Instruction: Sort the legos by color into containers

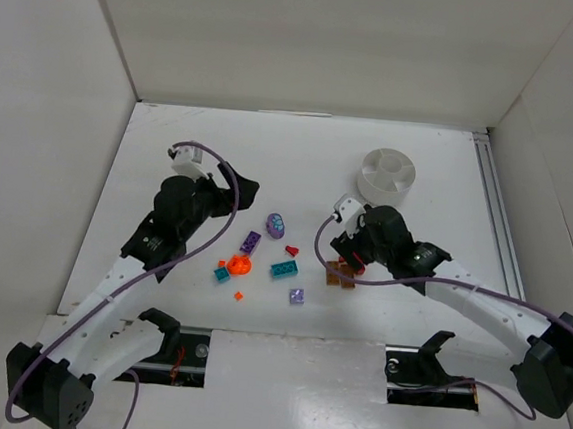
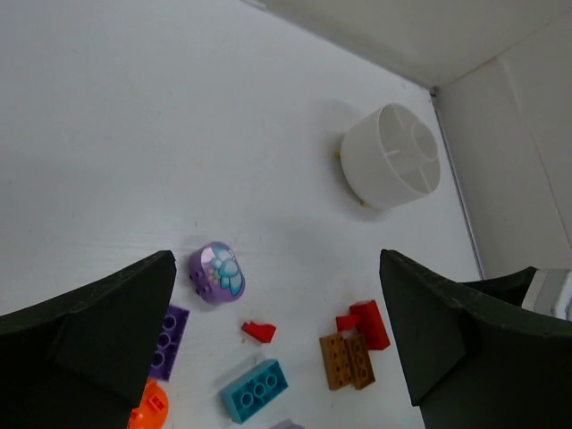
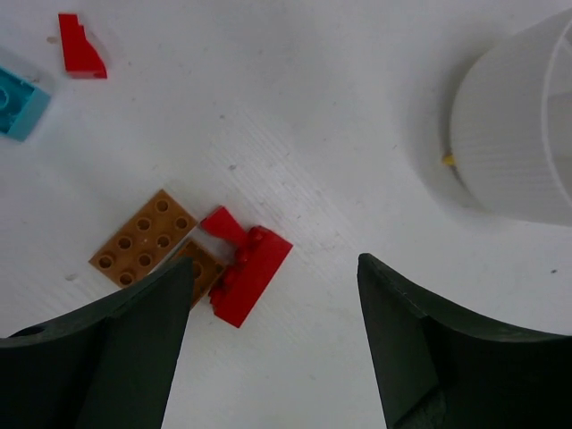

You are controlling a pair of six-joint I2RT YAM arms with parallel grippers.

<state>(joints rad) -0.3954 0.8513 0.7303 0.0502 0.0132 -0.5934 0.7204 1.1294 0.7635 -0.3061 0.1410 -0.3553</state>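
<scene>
The legos lie scattered mid-table: a purple dome piece [image 1: 276, 224], a purple brick [image 1: 251, 241], a small red bit [image 1: 291, 250], a teal brick [image 1: 284, 269], an orange piece [image 1: 239, 266] and brown plates [image 1: 340, 273]. The white dish [image 1: 388, 176] stands at the back right. My left gripper [image 1: 241, 186] is open and empty, left of the dome piece [image 2: 217, 271]. My right gripper [image 1: 343, 252] is open and empty, low over a red brick [image 3: 250, 273] that touches the brown plates [image 3: 143, 237]. The dish also shows in the right wrist view [image 3: 523, 134].
White walls enclose the table on three sides. A small teal bit [image 1: 222, 274], a tiny orange bit [image 1: 238, 296] and a pale purple piece [image 1: 297, 296] lie near the front. A metal rail [image 1: 497, 213] runs along the right edge.
</scene>
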